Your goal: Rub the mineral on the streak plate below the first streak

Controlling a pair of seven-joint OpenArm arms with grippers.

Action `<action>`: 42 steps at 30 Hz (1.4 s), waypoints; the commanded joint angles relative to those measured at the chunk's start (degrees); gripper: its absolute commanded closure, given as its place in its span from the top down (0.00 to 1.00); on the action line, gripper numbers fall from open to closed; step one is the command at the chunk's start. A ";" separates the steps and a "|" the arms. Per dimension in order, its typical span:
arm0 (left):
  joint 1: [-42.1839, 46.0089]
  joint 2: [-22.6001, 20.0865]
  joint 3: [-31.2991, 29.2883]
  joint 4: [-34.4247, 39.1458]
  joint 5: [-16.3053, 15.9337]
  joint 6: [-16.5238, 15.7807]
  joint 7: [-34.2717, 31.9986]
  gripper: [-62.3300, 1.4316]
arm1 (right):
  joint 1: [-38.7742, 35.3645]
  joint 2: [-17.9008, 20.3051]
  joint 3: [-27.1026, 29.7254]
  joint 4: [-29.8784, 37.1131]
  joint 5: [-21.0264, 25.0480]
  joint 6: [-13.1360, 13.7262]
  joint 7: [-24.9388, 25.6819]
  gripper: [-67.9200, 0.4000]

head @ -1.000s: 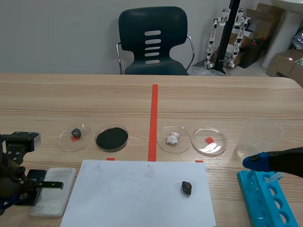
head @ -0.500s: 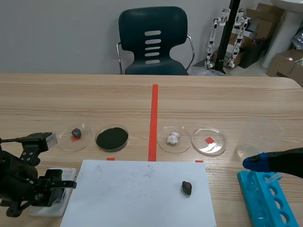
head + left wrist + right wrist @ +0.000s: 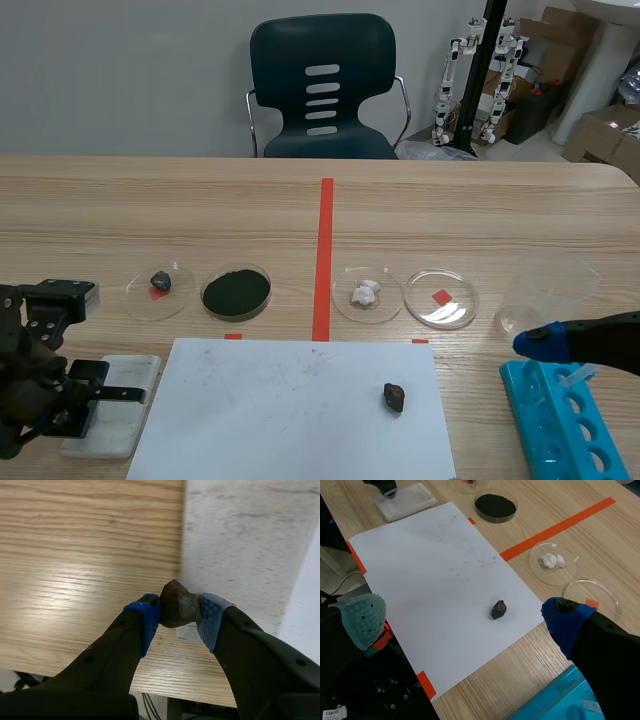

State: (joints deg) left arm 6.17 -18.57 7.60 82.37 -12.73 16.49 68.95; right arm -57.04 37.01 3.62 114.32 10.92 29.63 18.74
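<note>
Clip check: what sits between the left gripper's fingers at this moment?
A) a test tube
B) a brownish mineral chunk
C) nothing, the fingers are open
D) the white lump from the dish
B: in the left wrist view a brownish mineral chunk is pinched between the blue pads of the left gripper, at the edge of the streak plate.

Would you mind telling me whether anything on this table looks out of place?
Nothing is spilled. One dark stone lies loose on the white paper sheet, outside any dish, while the clear round dish beyond it holds nothing. The left pincer grips a brown mineral lump at the edge of the white streak plate.
</note>
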 commanded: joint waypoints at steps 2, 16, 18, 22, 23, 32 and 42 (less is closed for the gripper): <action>0.66 -1.16 -0.44 -0.26 0.37 0.39 0.33 0.24 | 0.07 0.74 0.07 0.22 0.61 0.00 0.66 1.00; 1.42 -1.14 -0.42 -0.24 -18.23 -9.55 -1.88 0.24 | 0.07 0.74 0.07 0.22 0.61 0.00 0.66 1.00; 1.44 -1.16 -0.42 -0.24 -18.16 -9.66 -1.90 0.24 | 0.07 0.74 0.07 0.22 0.61 0.00 0.66 1.00; 1.44 -1.16 -0.42 -0.24 -14.69 -8.63 -1.57 0.24 | 0.07 0.74 0.07 0.22 0.61 0.00 0.66 1.00; 1.44 -1.16 -0.42 -0.24 -12.52 -7.34 -1.29 0.24 | 0.07 0.74 0.07 0.22 0.61 0.00 0.66 1.00; 1.44 -1.16 -0.42 -0.24 1.60 0.17 0.94 0.24 | 0.07 0.74 0.07 0.22 0.61 0.00 0.66 1.00; 1.46 -1.16 -0.42 -0.24 -11.69 -5.27 -0.44 0.24 | 0.07 0.74 0.07 0.22 0.61 0.00 0.66 1.00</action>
State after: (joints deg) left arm 6.85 -20.05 6.79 82.59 -22.37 12.16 68.62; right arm -57.04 37.01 3.62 114.32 10.90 29.63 18.74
